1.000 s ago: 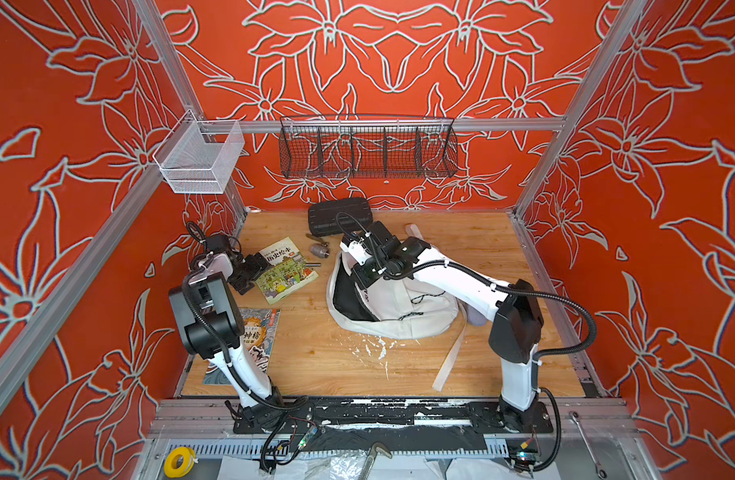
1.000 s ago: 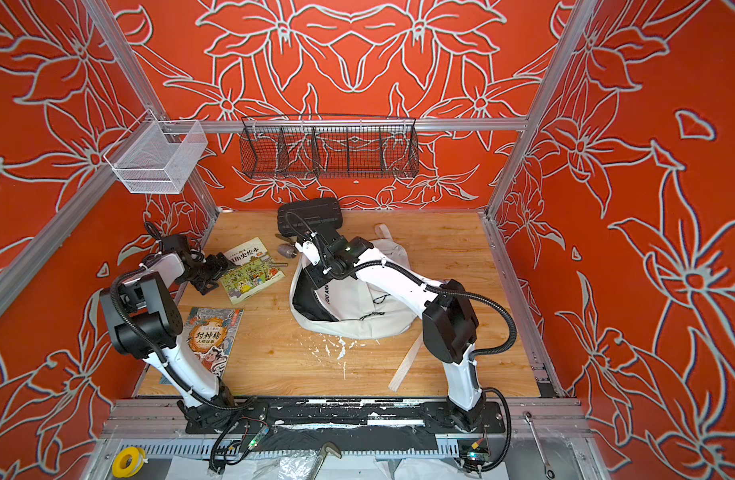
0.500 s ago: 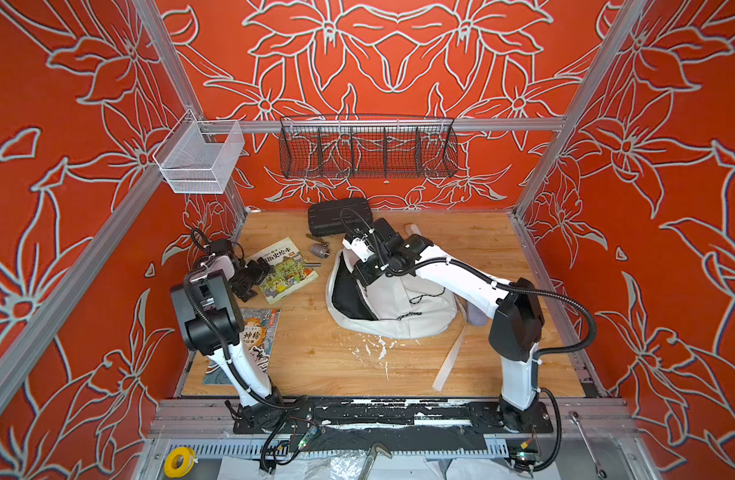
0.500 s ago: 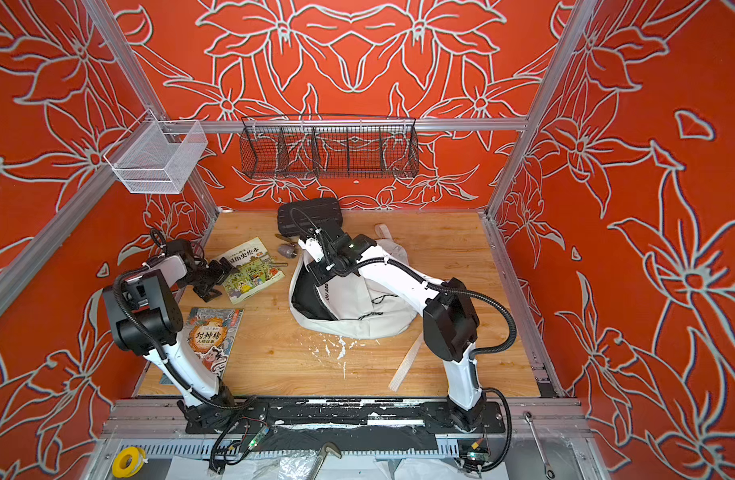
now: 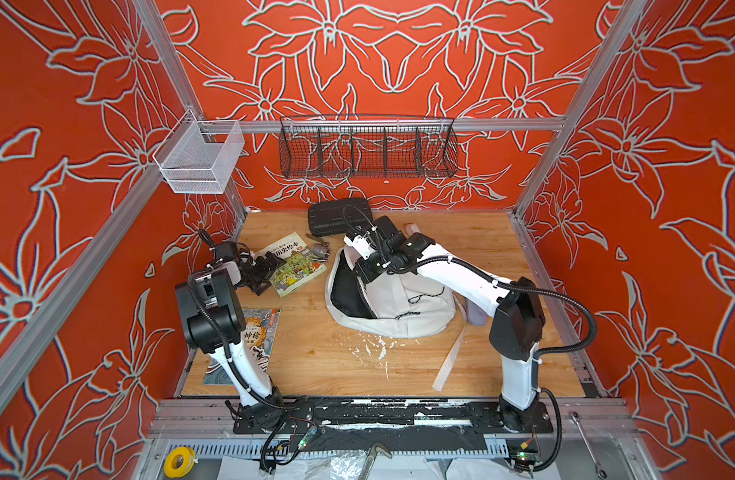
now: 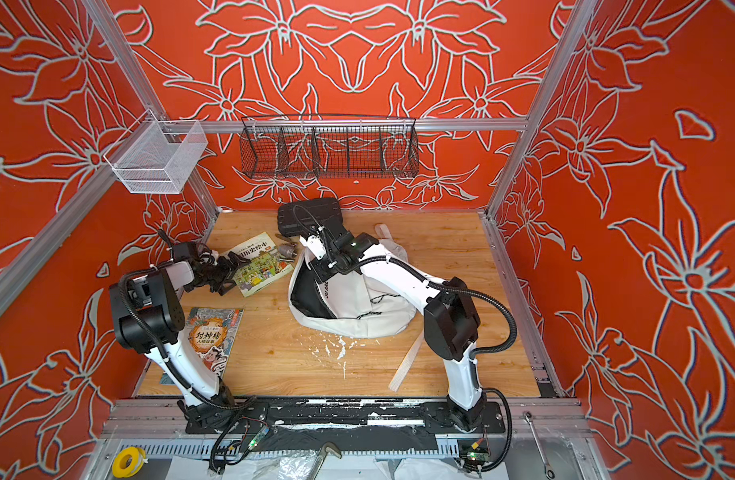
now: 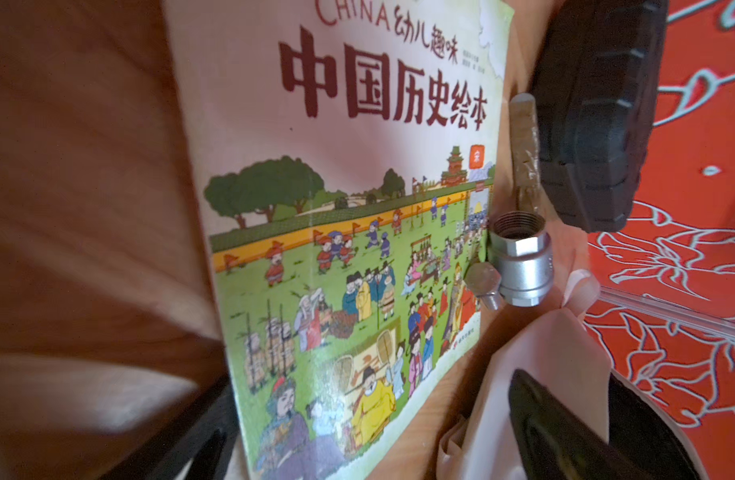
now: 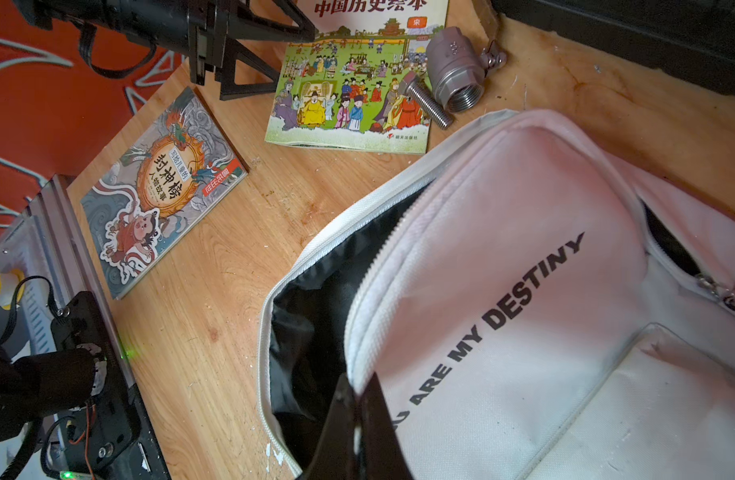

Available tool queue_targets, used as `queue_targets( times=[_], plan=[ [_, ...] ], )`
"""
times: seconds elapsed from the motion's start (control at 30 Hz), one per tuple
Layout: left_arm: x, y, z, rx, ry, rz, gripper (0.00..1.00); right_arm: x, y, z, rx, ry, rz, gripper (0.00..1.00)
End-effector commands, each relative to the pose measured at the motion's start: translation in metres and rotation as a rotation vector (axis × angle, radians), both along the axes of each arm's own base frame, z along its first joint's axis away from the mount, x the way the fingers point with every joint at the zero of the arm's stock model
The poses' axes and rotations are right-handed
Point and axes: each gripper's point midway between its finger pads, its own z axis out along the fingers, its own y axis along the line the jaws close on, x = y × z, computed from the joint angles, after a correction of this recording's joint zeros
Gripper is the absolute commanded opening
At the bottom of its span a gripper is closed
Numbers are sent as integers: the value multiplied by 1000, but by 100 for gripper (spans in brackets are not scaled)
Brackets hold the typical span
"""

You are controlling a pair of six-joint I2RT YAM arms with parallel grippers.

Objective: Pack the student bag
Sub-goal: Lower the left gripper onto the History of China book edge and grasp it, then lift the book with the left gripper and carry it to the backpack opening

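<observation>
While the bag lies printed side up at the middle of the table, its main opening is held agape on the side facing the left arm, and dark lining is exposed within. The right gripper is clenched on the white zipped edge of the bag's upper flap. In the right wrist view its two black fingers are pressed together on the fabric, just beside the lettering "ARE MY DESTINY". A white strap is trailed from the bag's right side toward the front of the table.

The left gripper is spread wide and nothing is grasped by it. It is set low at the left edge of the history book, and in the left wrist view that edge is framed between the fingers. Whether the cover is touched cannot be told.

The history book is laid flat, left of the bag and just apart from it. A valve and a bolt are found at the book's corner, between book and bag, the bolt lying partly on the cover. A black case is placed against the back wall, behind the bag. A dragon book is laid flat nearer the front on the left, partly hidden by the left arm in both top views.
</observation>
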Motion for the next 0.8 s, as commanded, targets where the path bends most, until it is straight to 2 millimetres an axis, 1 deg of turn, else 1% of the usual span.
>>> queue_targets(
  times=[0.0,0.1,0.23,0.33,0.47,0.53,0.63,0.67,0.77],
  plan=[
    [2,-13,-12,-87,-14,-13,95,5,2,-2,16,-14,8,0],
    [7,-16,-10,-94,-35,-29,92,7,4,-4,20,-9,7,0],
    [7,-20,-17,-90,-12,-53,89,8,6,-8,24,0,6,0],
    [7,-23,-22,-108,-5,-61,84,9,8,-11,25,6,5,0],
    [11,-26,-23,-113,-2,-70,76,10,9,-14,25,12,7,0],
    [12,-27,-23,-112,0,-76,71,10,10,-15,24,15,8,0],
    [13,-29,-21,-109,-4,-83,57,11,10,-14,24,15,4,0],
    [13,-29,-21,-106,-6,-85,52,12,9,-14,24,13,0,0],
    [13,-28,-13,-92,-21,-83,31,12,7,-10,20,-1,-6,0]
  ],
)
